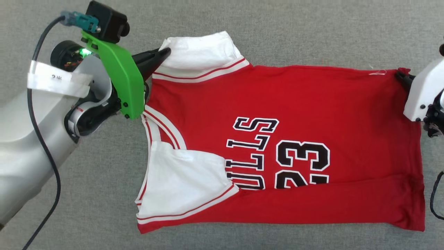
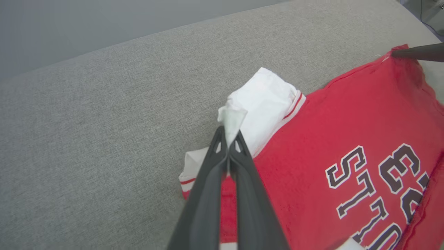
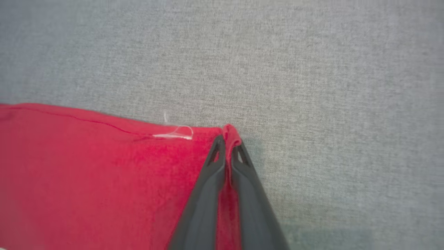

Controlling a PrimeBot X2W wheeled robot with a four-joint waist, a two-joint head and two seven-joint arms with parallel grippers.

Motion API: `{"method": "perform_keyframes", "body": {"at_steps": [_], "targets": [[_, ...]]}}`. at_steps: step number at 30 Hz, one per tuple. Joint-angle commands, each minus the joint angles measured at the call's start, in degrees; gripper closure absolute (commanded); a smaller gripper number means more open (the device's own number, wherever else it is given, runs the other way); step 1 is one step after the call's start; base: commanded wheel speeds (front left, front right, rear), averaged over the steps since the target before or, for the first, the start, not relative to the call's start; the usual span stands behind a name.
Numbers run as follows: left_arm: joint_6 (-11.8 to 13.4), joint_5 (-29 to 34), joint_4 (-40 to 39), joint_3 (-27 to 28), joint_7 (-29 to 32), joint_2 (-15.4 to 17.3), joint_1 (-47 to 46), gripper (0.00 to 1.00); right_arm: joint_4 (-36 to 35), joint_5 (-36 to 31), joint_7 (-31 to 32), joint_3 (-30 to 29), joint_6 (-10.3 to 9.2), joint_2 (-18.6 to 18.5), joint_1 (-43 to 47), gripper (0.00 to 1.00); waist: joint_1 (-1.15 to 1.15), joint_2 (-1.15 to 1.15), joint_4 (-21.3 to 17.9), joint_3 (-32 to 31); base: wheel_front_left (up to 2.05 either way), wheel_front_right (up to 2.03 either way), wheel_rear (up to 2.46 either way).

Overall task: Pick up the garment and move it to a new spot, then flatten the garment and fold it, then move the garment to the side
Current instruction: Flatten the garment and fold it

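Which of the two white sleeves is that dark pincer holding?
The far sleeve, pinched by the left gripper. The near sleeve lies free, folded flat across the garment.

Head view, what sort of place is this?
Likely a robot cloth-folding test bench: a grey fabric-covered surface, one jersey spread on it, and the left gripper and right gripper each pinching its fabric.

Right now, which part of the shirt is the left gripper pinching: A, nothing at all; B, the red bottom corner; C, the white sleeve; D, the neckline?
C: the left gripper is shut on a tuft of the white sleeve of the garment; the right gripper has the red corner.
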Motion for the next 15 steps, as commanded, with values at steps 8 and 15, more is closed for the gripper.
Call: {"method": "perform_keyframes", "body": {"at_steps": [8,15], "targets": [[0.5,-2.5,0.4,-0.4,-3.7,-0.6,7.3,1.0,-0.5,4.8,-5.7,0.1,-0.04,-2.0,7.3,1.0,0.0,0.0,1.1,-8.5,0.0,0.0,0.0],[2.8,-3.7,-3.6,-1.7,-5.5,1.0,13.8,1.0,-2.7,9.3,-7.6,-0.1,-0.04,-3.1,15.2,1.0,0.0,0.0,2.4,-12.1,0.0,0.0,0.0]]}}
